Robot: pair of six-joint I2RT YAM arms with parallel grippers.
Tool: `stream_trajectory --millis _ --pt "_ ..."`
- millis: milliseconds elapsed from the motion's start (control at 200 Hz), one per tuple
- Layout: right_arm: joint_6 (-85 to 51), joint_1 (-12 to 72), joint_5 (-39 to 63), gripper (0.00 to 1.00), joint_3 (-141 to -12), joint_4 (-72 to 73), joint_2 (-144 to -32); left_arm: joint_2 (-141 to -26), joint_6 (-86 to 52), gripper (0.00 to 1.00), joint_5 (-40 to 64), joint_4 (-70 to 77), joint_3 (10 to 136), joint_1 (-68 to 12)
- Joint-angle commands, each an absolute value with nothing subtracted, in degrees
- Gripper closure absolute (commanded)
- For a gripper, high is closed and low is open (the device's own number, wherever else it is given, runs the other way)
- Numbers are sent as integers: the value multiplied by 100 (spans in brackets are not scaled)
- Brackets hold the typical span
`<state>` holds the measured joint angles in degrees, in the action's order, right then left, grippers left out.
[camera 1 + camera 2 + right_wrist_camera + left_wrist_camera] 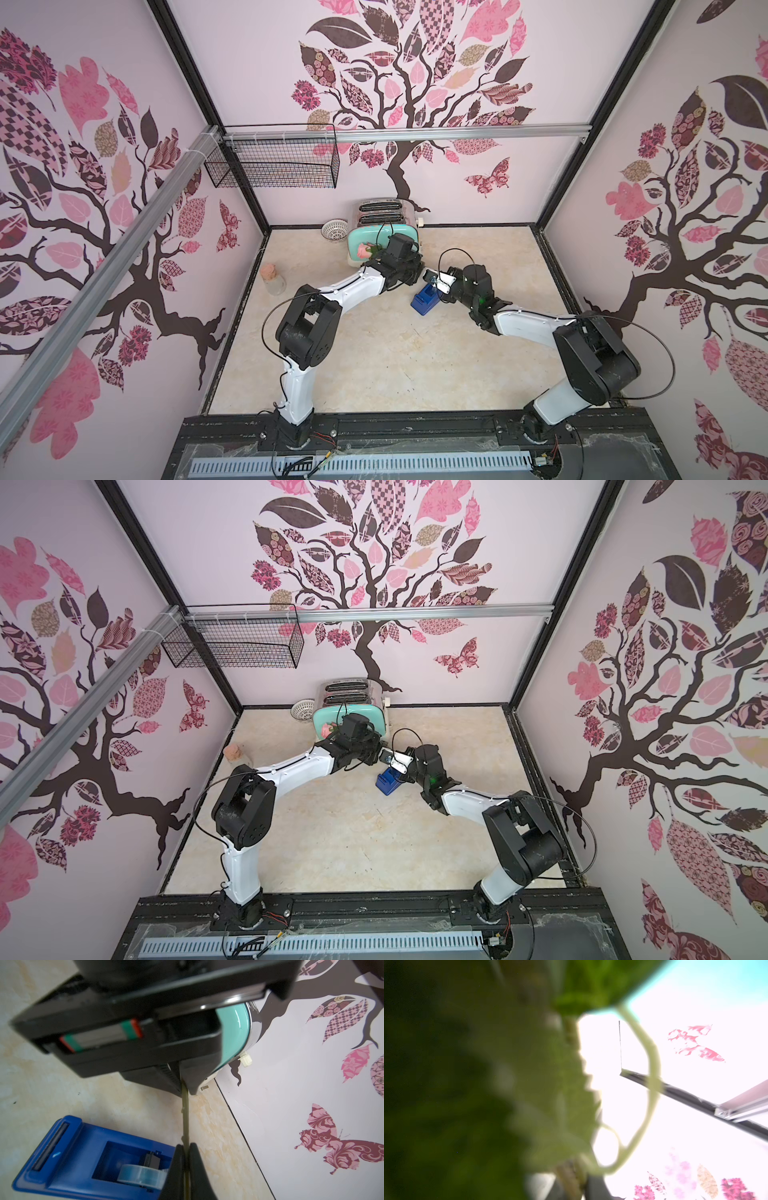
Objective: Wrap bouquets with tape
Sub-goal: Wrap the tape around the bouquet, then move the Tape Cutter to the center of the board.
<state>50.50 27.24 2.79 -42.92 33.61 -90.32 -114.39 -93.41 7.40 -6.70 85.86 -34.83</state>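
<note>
The bouquet shows as a pink rose (363, 250) (326, 729) with green leaves, in front of the toaster and beside my left wrist. My left gripper (417, 273) (376, 756) is shut on its stems; blurred leaves (529, 1084) fill the left wrist view, with the stems (571, 1180) between the jaws. A thin green stem (185, 1113) runs from the left gripper (184, 1089) to my right gripper (186, 1147), which is shut on it. The tape (141, 1174) sits in its blue dispenser (83, 1147) (424, 301) (388, 783), on the table just under both grippers.
A mint toaster (380, 232) (234, 1028) stands at the back wall, with a small white basket (334, 230) to its left. A corked glass jar (274, 280) stands near the left wall. A black wire basket (274, 166) hangs on the back rail.
</note>
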Motion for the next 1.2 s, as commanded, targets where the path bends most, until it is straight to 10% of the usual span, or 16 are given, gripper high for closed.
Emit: stream_trajectory --millis 0,305,550,901,1196 --pt "4792 2698 323 92 -4268 3779 -8689 -11581 -9318 100 642 -569 8746 -3466" --pt "2654 2703 469 42 -4351 3023 -7991 -11427 -9330 100 553 -506 8464 -3474" --pt "-22 2627 163 46 -5114 1340 -7874 -11329 -9216 100 510 -471 8357 -3495" --pt "-2011 1690 2827 32 -5438 107 -8078 -11075 -8921 100 396 79 7716 -3498" --pt "-3522 1289 2727 20 -5446 393 -9052 -10908 -8723 100 359 236 7436 -3490"
